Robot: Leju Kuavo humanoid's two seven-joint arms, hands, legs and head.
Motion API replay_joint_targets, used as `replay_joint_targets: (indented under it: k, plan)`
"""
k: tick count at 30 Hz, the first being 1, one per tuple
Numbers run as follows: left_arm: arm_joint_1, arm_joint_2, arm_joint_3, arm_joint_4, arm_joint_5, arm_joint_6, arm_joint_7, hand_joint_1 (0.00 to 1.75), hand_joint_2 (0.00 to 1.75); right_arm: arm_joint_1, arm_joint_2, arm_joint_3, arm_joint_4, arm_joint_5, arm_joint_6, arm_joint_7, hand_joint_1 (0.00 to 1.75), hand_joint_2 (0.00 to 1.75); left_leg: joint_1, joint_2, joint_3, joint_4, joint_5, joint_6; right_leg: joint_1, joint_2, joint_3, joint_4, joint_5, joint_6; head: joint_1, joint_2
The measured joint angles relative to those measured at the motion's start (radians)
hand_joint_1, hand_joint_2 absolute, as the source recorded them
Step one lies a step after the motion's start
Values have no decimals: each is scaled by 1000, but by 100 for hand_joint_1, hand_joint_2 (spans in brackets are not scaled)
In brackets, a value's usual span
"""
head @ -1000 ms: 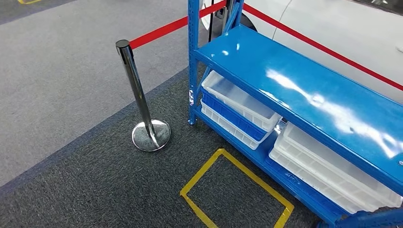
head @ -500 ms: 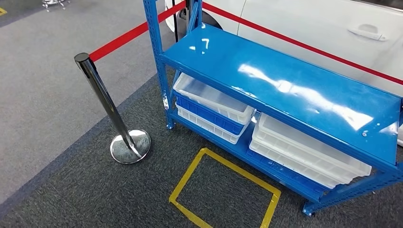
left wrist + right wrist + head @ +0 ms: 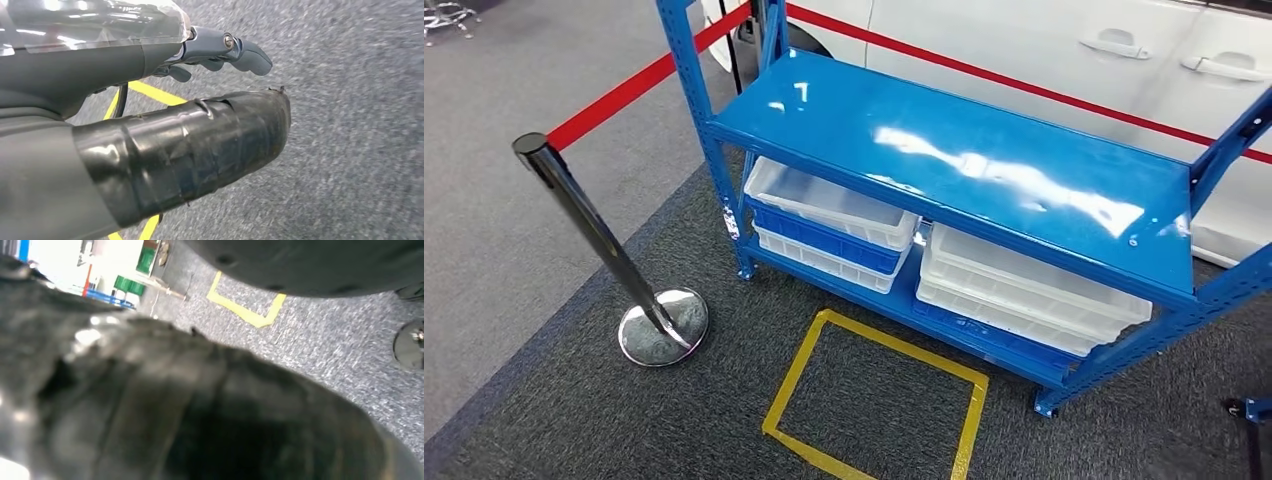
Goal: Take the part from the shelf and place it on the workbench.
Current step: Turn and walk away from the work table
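Two hands hang low over the carpet: the left hand (image 3: 200,75) has its fingers loosely apart around nothing, while the right hand (image 3: 190,410) is too blurred to tell. Ahead stands the shelf (image 3: 944,160), its top board bare. No part is recognisable; white bins (image 3: 1024,290) fill the lower level, roughly equally far from either hand.

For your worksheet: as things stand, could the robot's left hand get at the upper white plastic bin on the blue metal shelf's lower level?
Probably not yet. The left hand hangs over grey carpet, while the upper white plastic bin sits tucked under the blue metal shelf, beyond the yellow tape square.
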Motion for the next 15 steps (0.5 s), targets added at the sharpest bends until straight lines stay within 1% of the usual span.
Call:
replay_joint_targets:
  k: [1,2,3,4,5,6,7,8,9,10,11,12,13,14,15]
  plan:
    - [-1,0,0,0,0,0,0,0,0,-1,0,0,0,0,0,0,0,0,-1,10,3,-2,-1,-5,5,-2,0,-6,-4,-6,0,0]
    - [-3,-1,0,0,0,0,0,0,0,-1,0,0,0,1,0,0,0,0,-1,19,7,-5,-2,-10,5,10,0,-10,-2,-10,0,0]
    - [-5,-1,0,0,0,0,0,0,0,1,0,0,0,2,0,0,0,0,0,14,10,-2,-5,-15,1,20,4,-17,2,-13,0,0]
    - [-6,-1,0,0,0,0,-1,0,0,2,1,0,0,2,0,0,0,0,1,-5,7,10,-15,-20,-3,30,9,-25,6,-17,-1,0]
    - [-6,-1,0,0,0,0,-1,0,0,2,1,0,0,3,1,0,0,0,2,-32,-4,39,-35,-25,-8,40,14,-34,11,-22,-1,0]
    - [-5,-1,0,0,0,0,-1,0,0,1,1,0,0,3,1,0,0,0,4,-63,-28,89,-65,-28,-12,49,17,-40,14,-26,-2,0]
    - [-4,-1,0,0,0,0,-2,0,0,0,1,0,0,4,1,0,0,0,5,-83,-59,152,-98,-30,-14,60,17,-41,15,-29,-3,0]
    - [-2,-1,1,0,0,0,-2,0,0,-1,1,0,0,4,1,0,0,0,6,-90,-91,215,-124,-33,-14,72,17,-41,15,-30,-3,0]
    - [0,-1,1,0,0,0,-2,0,0,-2,2,0,0,4,1,0,0,0,7,-92,-115,261,-136,-35,-14,85,17,-39,14,-30,-3,0]
    - [1,0,1,0,0,0,-1,0,0,-1,2,0,0,5,1,0,0,0,8,-93,-124,272,-125,-38,-15,100,17,-37,14,-29,-3,0]
    - [2,0,1,0,0,0,-1,0,0,-1,3,0,1,5,2,0,0,0,9,-94,-117,248,-98,-39,-17,114,18,-34,12,-27,-3,0]
    - [2,0,1,0,1,0,-1,0,0,-1,3,0,1,5,2,0,0,0,12,-101,-93,190,-57,-40,-18,129,18,-29,10,-23,-3,0]
    - [3,0,1,0,1,0,-1,0,0,-1,4,0,1,6,2,0,0,0,15,-119,-65,122,-21,-41,-19,141,17,-23,6,-18,-3,0]
    - [3,0,1,0,1,0,0,0,0,-1,4,0,1,6,2,0,0,0,17,-138,-42,66,0,-40,-19,153,12,-13,1,-12,-3,0]
    - [4,1,1,0,1,0,0,0,0,-2,4,0,1,6,2,0,0,0,19,-154,-27,28,11,-38,-19,164,7,-6,-2,-5,-2,0]
